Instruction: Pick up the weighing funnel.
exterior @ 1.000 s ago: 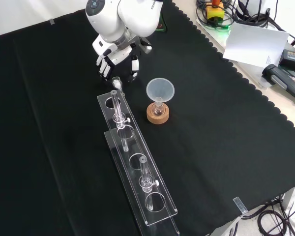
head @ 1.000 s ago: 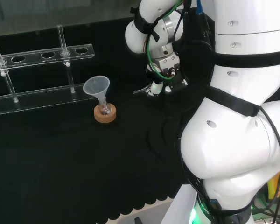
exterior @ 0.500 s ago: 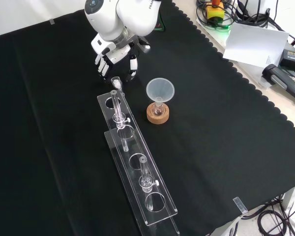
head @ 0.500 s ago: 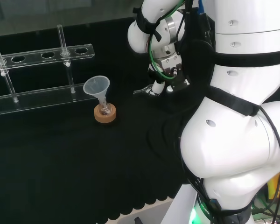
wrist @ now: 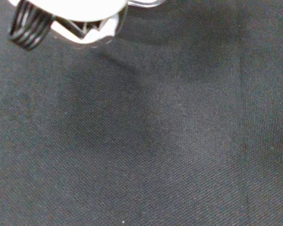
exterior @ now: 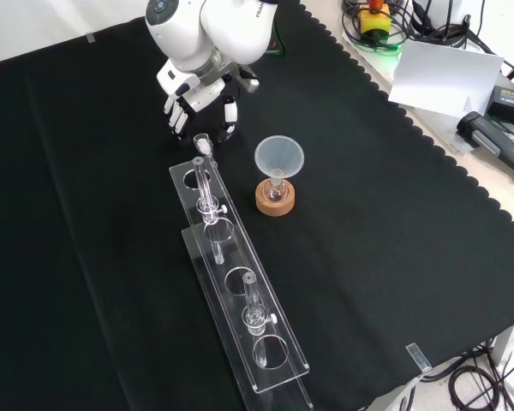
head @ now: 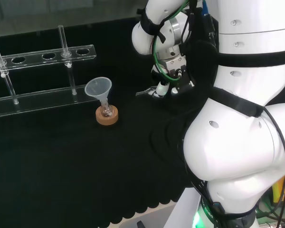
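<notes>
Hardly changed in height since the earlier frames: hand (exterior: 199, 92), still low over the cloth in the front view, with the weighing funnel unmoved below it. Black cloth (exterior: 368, 214): covers the bench, scalloped along its edge. White arm (exterior: 214, 26): enters from the top of the front view; its large links stand at the right of the head view. Clear test-tube rack (exterior: 230, 254): lies lengthwise left of centre in the front view, with two glass tubes (exterior: 207, 184) upright in its holes. Hand: fingers (exterior: 230, 116) hang downward, nearly straight and spread from the thumb, holding nothing. Funnel (exterior: 279, 157): cone-shaped, mouth up, stem in a small flask (exterior: 275, 193). Cork ring (exterior: 265, 206): under the flask, just right of the rack in the front view. Weighing funnel (exterior: 203, 142): small clear piece lying on the cloth just beyond the rack's far end, below the fingertips and apart from them in the front view.
</notes>
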Robot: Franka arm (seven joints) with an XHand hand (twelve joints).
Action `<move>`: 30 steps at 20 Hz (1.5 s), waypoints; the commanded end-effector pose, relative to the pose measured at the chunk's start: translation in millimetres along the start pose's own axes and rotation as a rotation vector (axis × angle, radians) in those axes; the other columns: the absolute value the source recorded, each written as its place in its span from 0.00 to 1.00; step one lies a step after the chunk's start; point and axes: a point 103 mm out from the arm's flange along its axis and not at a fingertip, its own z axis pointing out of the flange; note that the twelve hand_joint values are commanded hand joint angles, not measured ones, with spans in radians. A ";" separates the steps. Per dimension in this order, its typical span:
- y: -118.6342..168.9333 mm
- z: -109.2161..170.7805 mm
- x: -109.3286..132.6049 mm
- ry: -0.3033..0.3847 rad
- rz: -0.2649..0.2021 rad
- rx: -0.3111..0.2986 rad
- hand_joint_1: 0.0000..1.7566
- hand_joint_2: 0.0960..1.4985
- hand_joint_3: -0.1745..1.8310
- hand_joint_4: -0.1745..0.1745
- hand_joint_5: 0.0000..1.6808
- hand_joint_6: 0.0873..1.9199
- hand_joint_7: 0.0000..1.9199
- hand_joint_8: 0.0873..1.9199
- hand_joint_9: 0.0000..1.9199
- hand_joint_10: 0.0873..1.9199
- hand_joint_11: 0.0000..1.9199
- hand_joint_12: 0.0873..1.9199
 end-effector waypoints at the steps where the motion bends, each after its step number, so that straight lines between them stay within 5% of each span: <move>1: 4.0 -1.0 9.9 -0.021 0.002 -0.001 0.55 0.32 0.43 0.37 0.35 0.37 0.28 0.33 0.45 0.20 0.31 0.64; 9: 11.5 5.4 27.3 -0.034 -0.002 -0.011 0.55 0.32 0.43 0.37 0.36 0.38 0.28 0.33 0.45 0.20 0.31 0.63; 20: 10.3 4.9 8.9 -0.044 0.005 -0.017 0.56 0.32 0.43 0.37 0.37 0.38 0.28 0.34 0.46 0.20 0.32 0.63; 30: 6.8 -2.4 17.5 -0.053 0.011 -0.016 0.56 0.32 0.42 0.38 0.39 0.39 0.28 0.34 0.46 0.20 0.33 0.62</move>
